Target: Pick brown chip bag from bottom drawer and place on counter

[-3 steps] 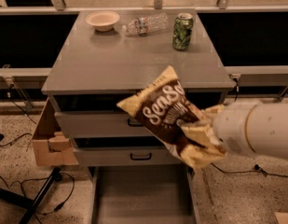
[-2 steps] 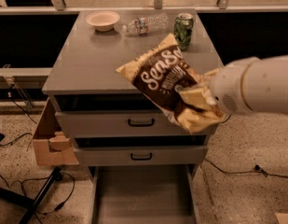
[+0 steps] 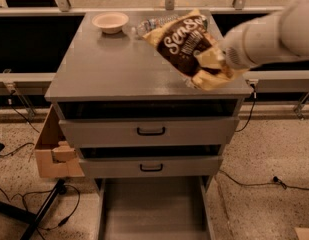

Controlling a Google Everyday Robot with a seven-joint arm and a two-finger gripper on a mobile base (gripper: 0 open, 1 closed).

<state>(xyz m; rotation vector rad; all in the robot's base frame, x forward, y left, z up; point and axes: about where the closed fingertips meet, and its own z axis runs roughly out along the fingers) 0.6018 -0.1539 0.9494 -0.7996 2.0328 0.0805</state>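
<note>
Pick is done: bag [image 3: 184, 41] is out of the open bottom drawer [image 3: 154, 209]. Gripper [image 3: 213, 60] is clamped on the bag's lower end and holds it tilted over the counter [image 3: 104, 69] by the right edge. Left: set down, release.

1. One camera only, set high in front of the cabinet [image 3: 194, 131], tilted down at the bench [image 3: 109, 69].
2. Middle range: the bottom drawer [image 3: 154, 209] is cut by the lower edge.
3. The pincer [image 3: 211, 64] is at upper right, gripping the brown chip bag [image 3: 181, 41] over the bench.
</note>
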